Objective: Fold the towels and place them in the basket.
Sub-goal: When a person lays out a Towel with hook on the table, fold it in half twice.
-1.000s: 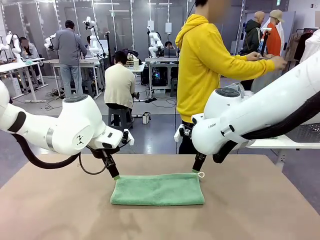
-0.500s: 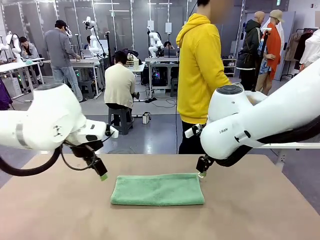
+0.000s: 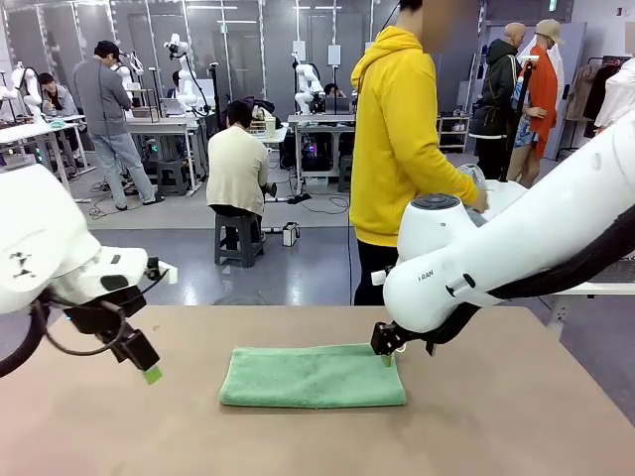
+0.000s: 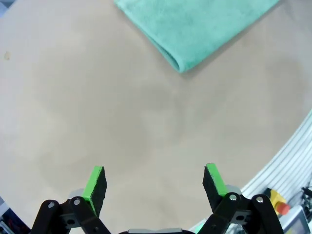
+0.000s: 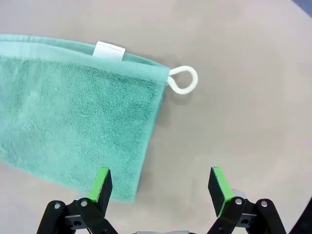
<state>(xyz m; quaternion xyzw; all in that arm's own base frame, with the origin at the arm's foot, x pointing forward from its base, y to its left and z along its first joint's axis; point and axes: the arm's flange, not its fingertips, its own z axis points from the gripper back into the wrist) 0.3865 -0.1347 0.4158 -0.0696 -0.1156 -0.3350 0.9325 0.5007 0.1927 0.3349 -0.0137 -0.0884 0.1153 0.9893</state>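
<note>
- The green towel (image 3: 313, 377) lies on the table (image 3: 516, 416), folded flat into a long strip, between the left gripper (image 3: 149, 370) and the right gripper (image 3: 388, 355). Nothing sits on it.
- Seen from the right gripper (image 5: 158, 187), the towel's (image 5: 73, 107) white label (image 5: 109, 50) pokes out of the far long edge. The white loop (image 5: 184, 79) lies on bare table (image 5: 243, 97) at the far corner, ahead of the fingers.
- The right gripper hangs low over the towel's right short end, jaws spread wide with nothing between them. One pad (image 5: 103, 183) stands above the towel's near corner and the other above bare table. Neither touches.
- The left gripper hangs tilted above bare table, off the towel's left end and clear of it. Its jaws are spread wide and hold nothing.
- Seen from the left gripper (image 4: 156, 180), a folded corner of the towel (image 4: 195, 24) lies well ahead of the fingertips, with bare table (image 4: 73, 97) in between.
- The table's edge curves close past one side of the left gripper, with a ribbed metal rail (image 4: 287, 163) just beyond it.
- Bare table lies open all round the towel, broadest on the robot's side.
- A person in a yellow top (image 3: 397, 149) stands at the far edge, behind the right arm.
</note>
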